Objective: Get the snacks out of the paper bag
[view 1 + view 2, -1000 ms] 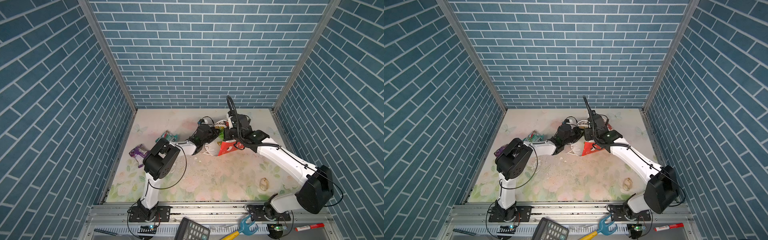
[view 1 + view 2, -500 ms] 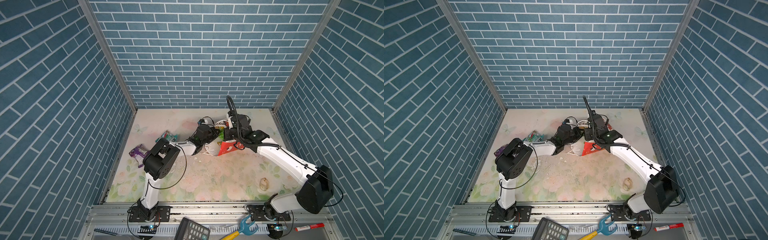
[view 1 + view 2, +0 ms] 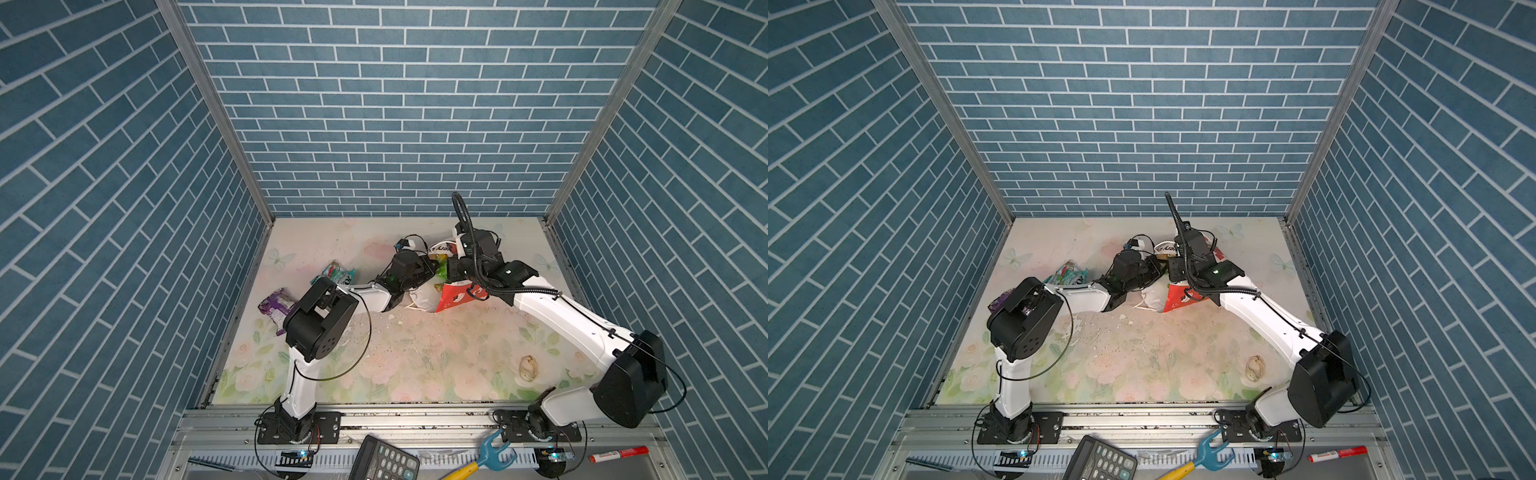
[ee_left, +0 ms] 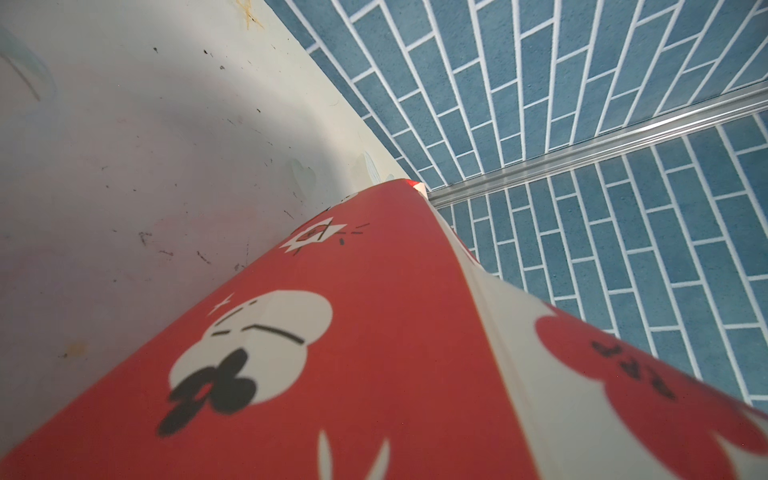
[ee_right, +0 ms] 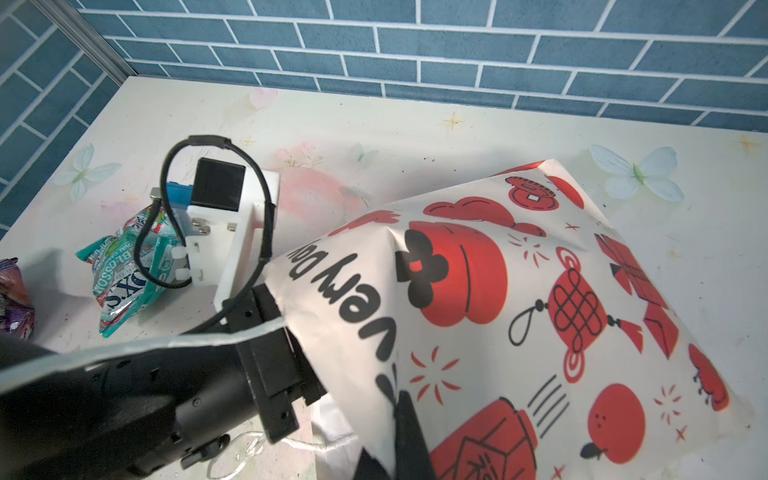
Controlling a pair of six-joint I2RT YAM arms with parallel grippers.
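Observation:
The paper bag (image 3: 457, 296) (image 3: 1179, 300) lies on its side at the middle back, white with red pictures (image 5: 540, 291) and a red side (image 4: 374, 332). My right gripper (image 5: 401, 419) (image 3: 451, 270) is shut on the bag's white mouth edge. My left gripper (image 3: 424, 270) reaches in under the mouth rim; its fingers are hidden by the paper. A green and yellow snack (image 3: 441, 268) shows at the mouth between the two grippers. Out on the table to the left lie a teal snack packet (image 3: 337, 272) (image 5: 124, 266) and a purple one (image 3: 274, 301) (image 5: 12, 299).
A pale seashell (image 3: 528, 368) (image 3: 1253, 368) lies at the front right. A calculator (image 3: 384, 459), a blue and yellow tool (image 3: 486, 453) and a red marker (image 3: 619, 454) rest on the front rail. Brick-patterned walls close three sides.

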